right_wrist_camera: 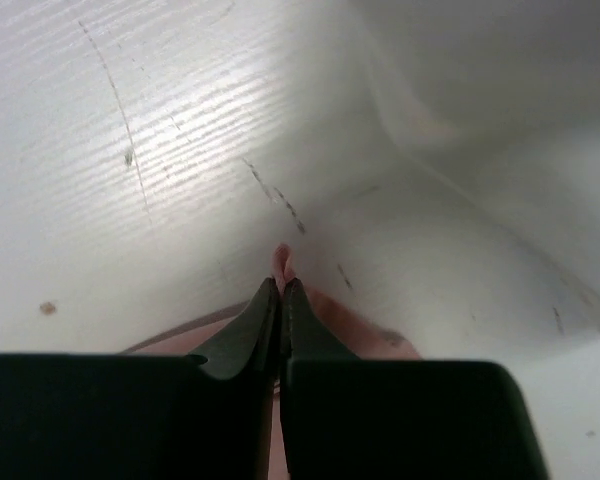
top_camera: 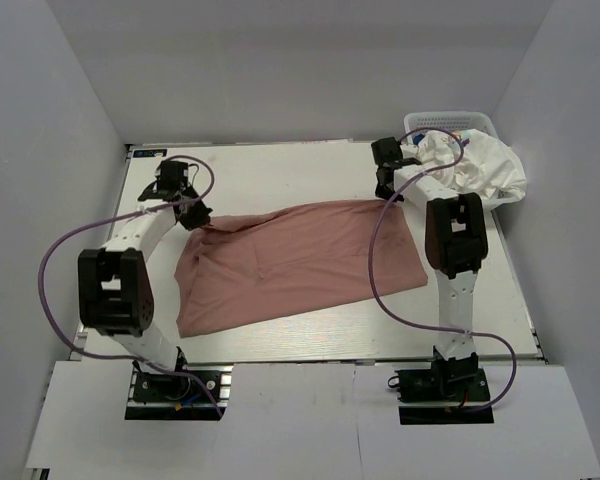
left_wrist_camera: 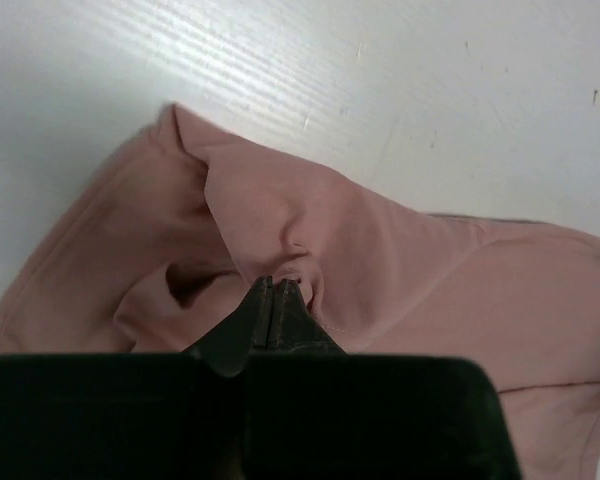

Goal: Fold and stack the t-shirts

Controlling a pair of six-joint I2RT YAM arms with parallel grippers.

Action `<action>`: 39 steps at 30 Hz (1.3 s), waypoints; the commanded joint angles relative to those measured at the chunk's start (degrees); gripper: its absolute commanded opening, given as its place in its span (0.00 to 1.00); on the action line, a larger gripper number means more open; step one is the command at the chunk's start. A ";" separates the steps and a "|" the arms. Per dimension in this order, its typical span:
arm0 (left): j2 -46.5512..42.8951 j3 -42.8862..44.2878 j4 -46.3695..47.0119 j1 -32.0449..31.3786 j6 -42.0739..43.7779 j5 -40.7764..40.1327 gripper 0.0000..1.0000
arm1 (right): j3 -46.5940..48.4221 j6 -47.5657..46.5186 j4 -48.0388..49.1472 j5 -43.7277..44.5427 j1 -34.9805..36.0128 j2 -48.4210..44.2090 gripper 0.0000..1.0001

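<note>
My left gripper [left_wrist_camera: 273,287] and right gripper [right_wrist_camera: 282,287], each clamped on the far edge of the limp, light pink t-shirt [top_camera: 300,262] (hems likely hold best).

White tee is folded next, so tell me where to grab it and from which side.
Pinch the bunched fold of the white tee that spills over the basket rim, coming down from above: it lies crumpled, no flat edge showing, and the basket walls would likely block a sideways approach.

Bright even light, blurry wrist views
</note>
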 commanded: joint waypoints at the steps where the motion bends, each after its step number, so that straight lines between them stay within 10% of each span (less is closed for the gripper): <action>1: -7.95 -4.18 -1.63 -0.25 -2.45 -0.07 0.00 | -3.73 -0.45 2.57 3.15 0.03 -7.65 0.00; 25: -44.87 -32.22 -21.04 -0.25 -9.05 11.17 0.01 | -24.56 -3.26 9.79 0.60 -0.41 -24.18 0.00; 31: -47.51 -35.48 -25.98 -0.25 -6.51 14.43 0.99 | -27.11 -1.86 9.79 1.04 -0.50 -24.10 0.00; 39: -43.40 -29.15 -11.96 -0.25 -3.87 14.16 1.00 | -30.80 -1.33 14.88 -2.83 -0.24 -25.41 0.00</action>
